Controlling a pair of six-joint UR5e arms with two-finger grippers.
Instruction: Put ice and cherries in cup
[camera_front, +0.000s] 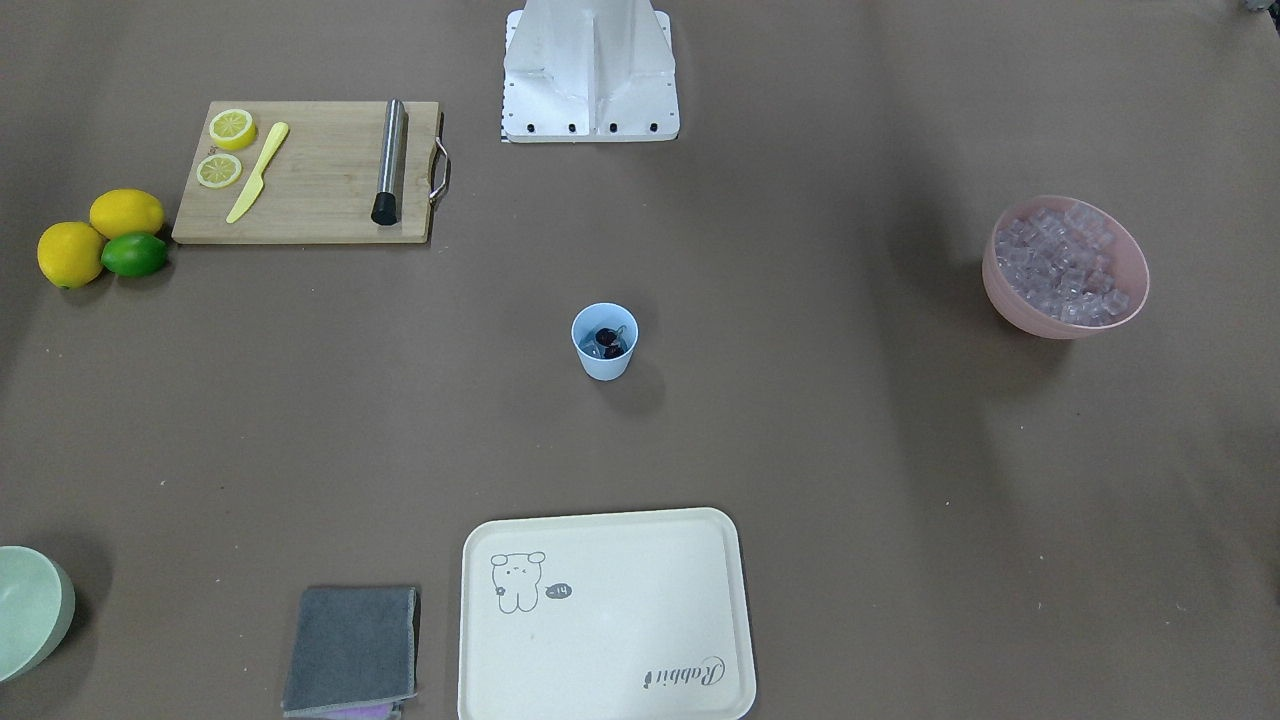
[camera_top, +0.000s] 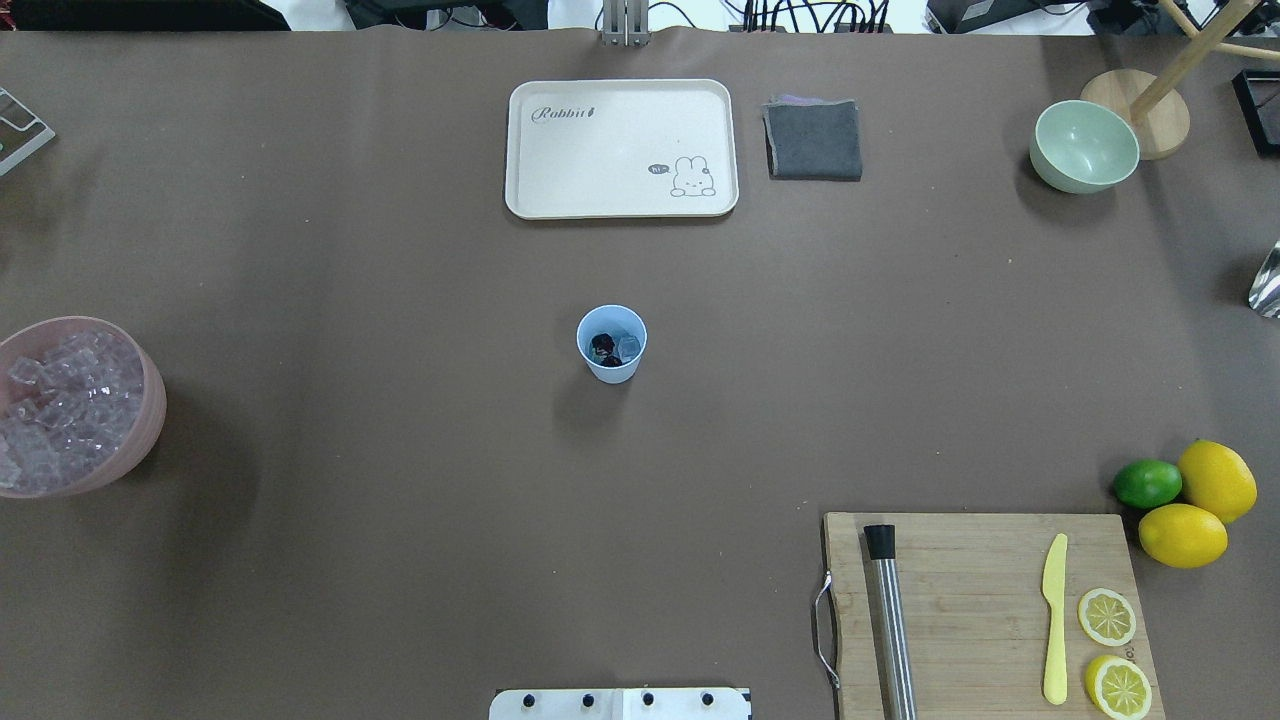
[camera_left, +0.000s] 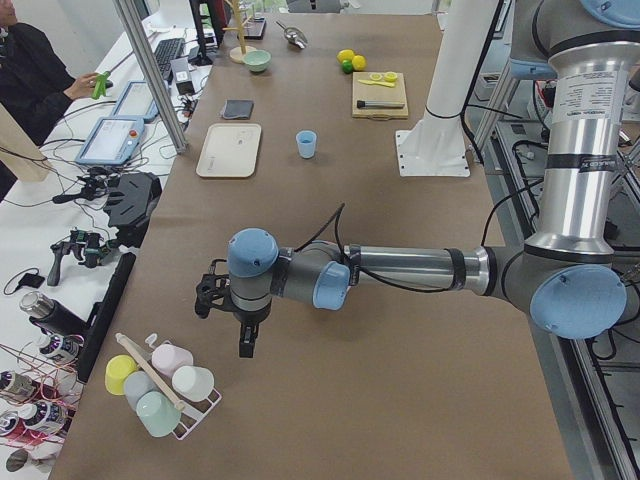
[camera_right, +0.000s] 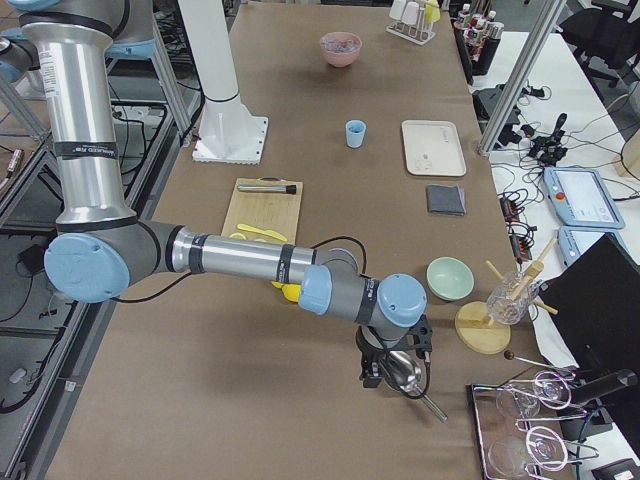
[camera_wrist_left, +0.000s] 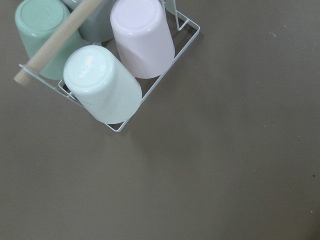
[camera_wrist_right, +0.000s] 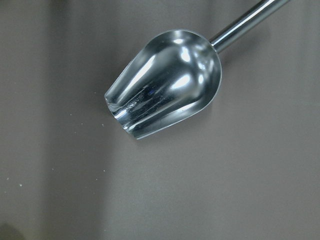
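The cutting board (camera_top: 980, 600) and tray (camera_top: 600, 160) lie well off your line from pink bowl (camera_front: 1010, 300) to cup (camera_top: 611, 368), so neither should obstruct. The bowl, far out on the robot's left, is heaped with ice (camera_front: 1068, 262). The cubes look hard, slick and light, so you'd better scoop than pinch them. The cup stands upright mid-surface, looks light and easy to tip, and holds the cherries (camera_top: 603, 347) and some ice. A steel scoop (camera_wrist_right: 165, 82) sits under the right wrist. Both arms' jaws stand wide open.
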